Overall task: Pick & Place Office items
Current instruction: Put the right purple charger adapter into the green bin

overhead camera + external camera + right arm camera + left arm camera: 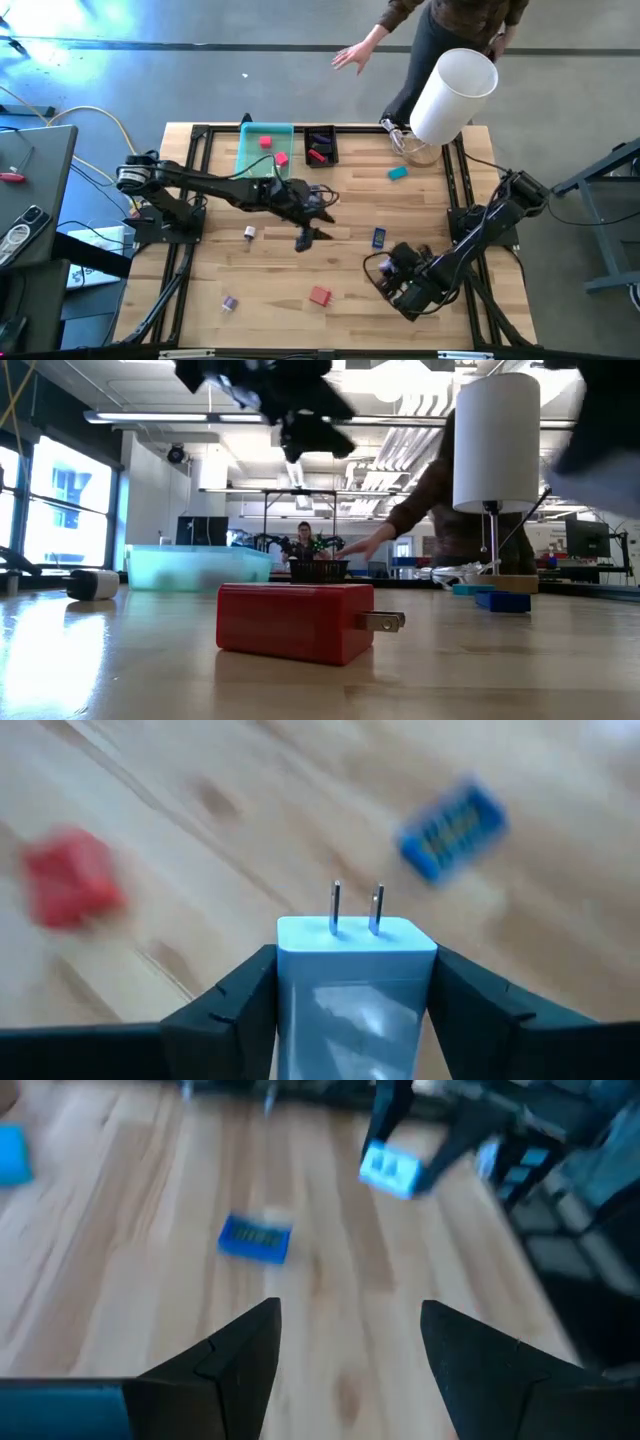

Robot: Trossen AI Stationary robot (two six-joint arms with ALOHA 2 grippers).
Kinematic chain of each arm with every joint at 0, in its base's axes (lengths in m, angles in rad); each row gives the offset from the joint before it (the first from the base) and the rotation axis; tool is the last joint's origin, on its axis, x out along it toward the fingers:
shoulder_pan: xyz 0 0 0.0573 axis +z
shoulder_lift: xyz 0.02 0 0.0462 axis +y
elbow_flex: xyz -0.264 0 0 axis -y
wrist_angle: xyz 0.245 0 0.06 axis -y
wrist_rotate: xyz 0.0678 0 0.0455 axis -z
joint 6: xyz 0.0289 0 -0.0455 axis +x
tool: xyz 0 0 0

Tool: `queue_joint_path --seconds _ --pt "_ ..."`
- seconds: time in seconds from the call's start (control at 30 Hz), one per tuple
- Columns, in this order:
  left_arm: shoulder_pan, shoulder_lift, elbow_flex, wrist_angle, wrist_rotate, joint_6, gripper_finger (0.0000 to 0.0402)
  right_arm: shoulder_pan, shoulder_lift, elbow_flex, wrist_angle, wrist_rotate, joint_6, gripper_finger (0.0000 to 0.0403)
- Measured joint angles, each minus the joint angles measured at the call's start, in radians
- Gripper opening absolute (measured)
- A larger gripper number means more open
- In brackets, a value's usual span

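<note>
High view first: the right gripper sits low over the near right part of the wooden table, and its wrist view shows it clamped on a light blue plug-in charger block, two metal prongs pointing forward between the dark fingers. The left gripper hangs above the middle of the table with its fingers spread apart and nothing between them; bare wood shows in the gap.

Between the two grippers lies a dark blue ribbed block, flat on the wood and touching neither. A red charger block with prongs lies on the near side, left of the right gripper; in the low view it fills the foreground. A small teal piece rests toward the far right, a small white-and-grey piece left of centre, and a small purple piece near the front left.

At the far edge a translucent teal rectangular tray holds two red pieces, and just beside it a black mesh basket holds another red item. A person stands beyond the table by a large white cylinder, one hand stretched out.
</note>
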Motion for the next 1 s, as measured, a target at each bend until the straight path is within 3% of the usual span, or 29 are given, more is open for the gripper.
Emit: queue_joint_path --seconds 0.13,0.33,0.6,0.87,1.0 --pt "-0.024 0.052 0.000 0.140 0.005 -0.010 0.0234 0.015 -0.001 0.061 0.024 0.196 -0.119 0.0197" --pt "-0.064 0.069 -0.001 0.208 0.003 0.007 0.0234 0.018 -0.001 0.073 0.130 0.359 -0.327 0.0197" --pt "-0.128 0.072 -0.001 0.327 0.003 0.005 0.0234 -0.013 -0.001 0.072 0.354 0.455 -0.643 0.0197" --pt "-0.157 0.072 -0.001 0.341 0.000 -0.025 0.0234 -0.014 -0.001 0.072 0.638 0.505 -1.006 0.0197" --pt "-0.186 0.072 -0.001 0.340 0.001 0.049 0.0234 -0.008 -0.002 0.072 0.811 0.507 -1.197 0.0197"
